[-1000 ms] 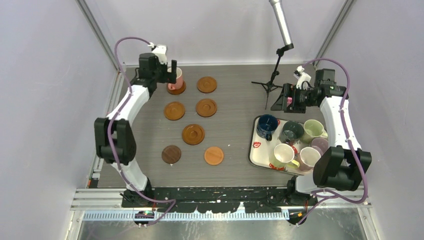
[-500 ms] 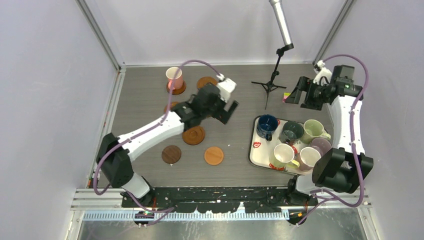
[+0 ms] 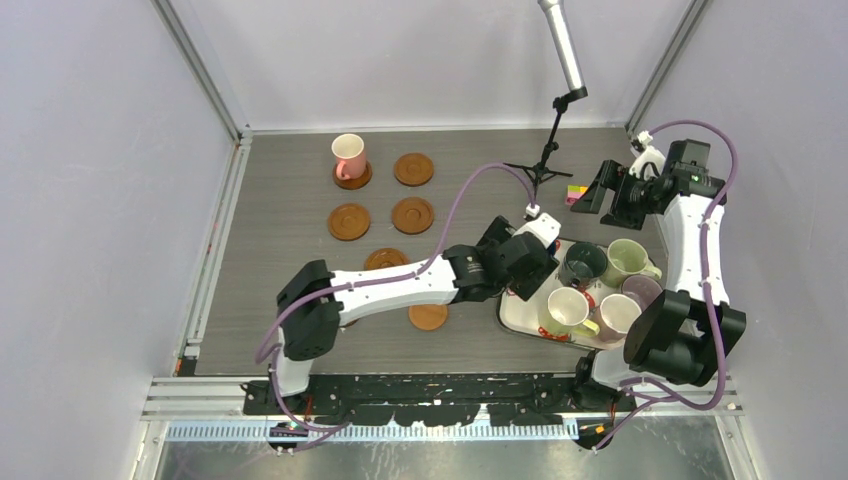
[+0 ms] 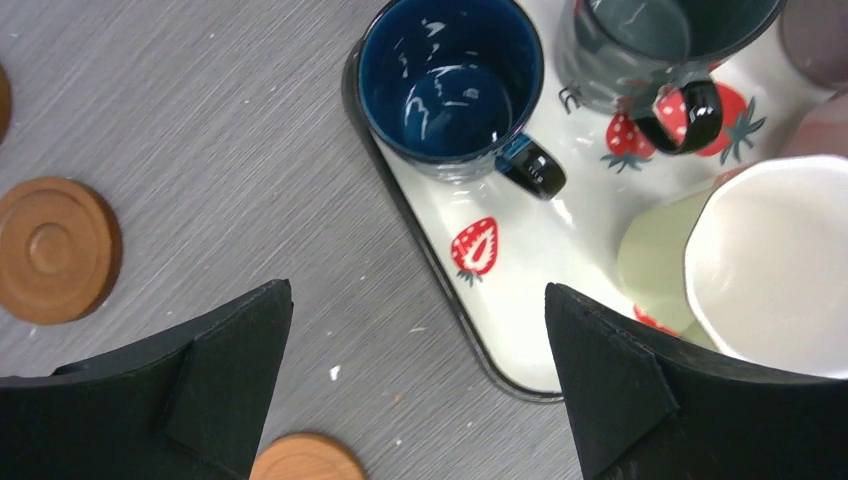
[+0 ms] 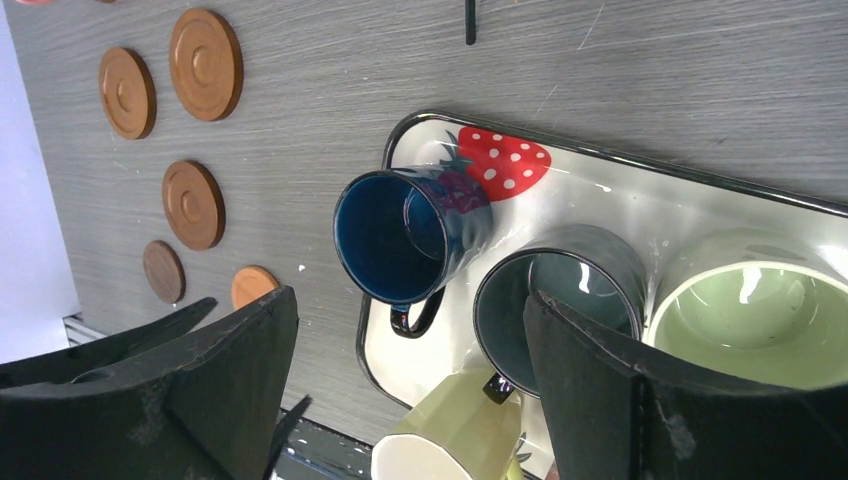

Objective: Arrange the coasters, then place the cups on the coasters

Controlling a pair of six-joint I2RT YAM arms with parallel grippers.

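Note:
A pink cup stands on the far-left coaster. More brown coasters lie on the grey table. My left gripper hovers open over the tray's left edge, just short of the dark blue cup. Dark grey, light green, pale yellow, cream-pink and purple cups fill the tray. My right gripper is open, raised beyond the tray, holding nothing.
The white strawberry-print tray sits at the right. A black microphone stand rises behind it. The outstretched left arm crosses the near coasters and partly covers one. A dark coaster shows in the right wrist view.
My left arm has swung from the pink cup at the far left across the table to the tray, jaws open. The right gripper has shifted only slightly to the right.

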